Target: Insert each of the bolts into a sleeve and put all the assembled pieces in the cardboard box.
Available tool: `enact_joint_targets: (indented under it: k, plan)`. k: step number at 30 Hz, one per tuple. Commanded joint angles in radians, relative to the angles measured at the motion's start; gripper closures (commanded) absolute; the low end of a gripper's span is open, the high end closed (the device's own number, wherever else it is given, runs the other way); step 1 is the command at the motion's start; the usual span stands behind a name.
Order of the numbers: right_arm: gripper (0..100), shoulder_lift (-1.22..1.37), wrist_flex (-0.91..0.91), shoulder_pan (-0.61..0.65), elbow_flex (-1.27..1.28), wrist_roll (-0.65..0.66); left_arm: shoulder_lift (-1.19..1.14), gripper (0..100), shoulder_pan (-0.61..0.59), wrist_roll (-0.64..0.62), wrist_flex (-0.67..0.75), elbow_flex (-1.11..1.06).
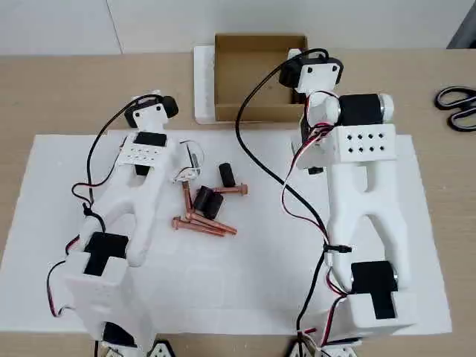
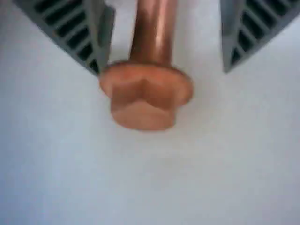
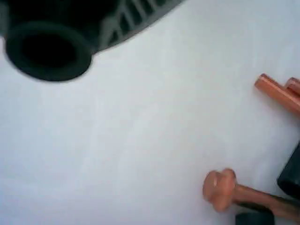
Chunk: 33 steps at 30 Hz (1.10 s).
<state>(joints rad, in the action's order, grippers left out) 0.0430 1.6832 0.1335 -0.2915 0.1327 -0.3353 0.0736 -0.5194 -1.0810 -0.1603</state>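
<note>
My left claw (image 2: 164, 69) is spread around a copper bolt (image 2: 145, 101) lying on the white sheet (image 2: 150, 187). My right claw (image 3: 93, 28) pinches a black sleeve (image 3: 47, 51) over that sheet.

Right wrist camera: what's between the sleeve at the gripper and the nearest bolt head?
Nothing but bare white sheet. In the right wrist view the stretch from the sleeve to the bolt head holds no other part.
</note>
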Motion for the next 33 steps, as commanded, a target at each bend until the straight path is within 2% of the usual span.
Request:
enact_joint_targets:
  k: [1, 8, 14, 23, 33]
  plan:
    - [99.5, -0.056, -0.001, -0.012, -0.051, 0.005, 0.002, 85, 0.009, -0.002, 0.015, 0.044]
    - [99.5, -0.056, -0.001, -0.012, -0.049, 0.003, 0.000, 85, 0.012, -0.003, 0.009, 0.038]
    - [99.5, -0.059, -0.001, -0.012, -0.049, 0.003, 0.003, 100, 0.043, 0.000, -0.006, 0.042]
    - [99.5, -0.059, 0.001, -0.012, -0.049, 0.003, 0.009, 99, 0.064, 0.000, -0.012, 0.053]
    - [99.5, -0.062, 0.001, -0.007, -0.049, 0.003, 0.009, 99, 0.057, 0.002, -0.256, 0.292]
